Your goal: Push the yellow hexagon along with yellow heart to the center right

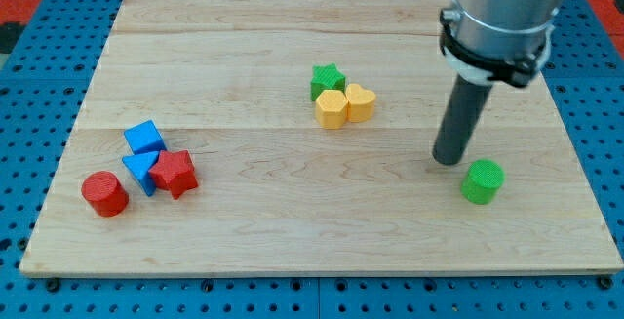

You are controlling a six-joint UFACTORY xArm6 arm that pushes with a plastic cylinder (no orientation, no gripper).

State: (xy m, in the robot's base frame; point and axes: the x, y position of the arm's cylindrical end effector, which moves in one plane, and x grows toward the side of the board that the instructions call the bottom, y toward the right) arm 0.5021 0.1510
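Note:
The yellow hexagon point(331, 109) lies near the middle of the wooden board point(292, 231), touching the yellow heart point(360, 101) on its right. A green star point(327, 80) touches them from the view's top. My tip point(448, 159) rests on the board to the view's right of the yellow pair and a little lower, well apart from them. A green cylinder point(482, 181) stands just right of and below the tip.
At the view's lower left sits a cluster: a blue cube point(144, 138), a blue triangle point(141, 172), a red star point(175, 173) and a red cylinder point(104, 193). The board's edges drop to a blue pegboard point(39, 114).

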